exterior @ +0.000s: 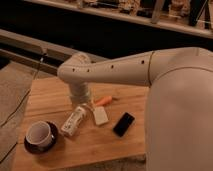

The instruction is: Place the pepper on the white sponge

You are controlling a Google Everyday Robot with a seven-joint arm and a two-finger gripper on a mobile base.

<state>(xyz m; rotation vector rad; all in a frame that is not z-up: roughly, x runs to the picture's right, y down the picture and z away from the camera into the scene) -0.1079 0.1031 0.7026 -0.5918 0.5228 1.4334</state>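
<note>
The end effector (83, 103) hangs low over the middle of the desk (50, 97), just left of the pepper (104, 100); whether it is clenched or released cannot be told. The pepper lies on the wood just beyond the white sponge (100, 115), toward the far edge. A bottle (74, 121) lies tipped over just left of the sponge, a black phone (124, 124) lies to its right, and a cup (40, 134) stands near the front left corner.

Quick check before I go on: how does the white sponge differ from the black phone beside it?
The white sponge is off-white; the phone is black. The sponge is shorter than the phone. The sponge lies right next to the pepper; the phone lies farther right, apart from it. Both lie flat on the wooden table. The gripper hangs low over the table, just left of the pepper.
</note>
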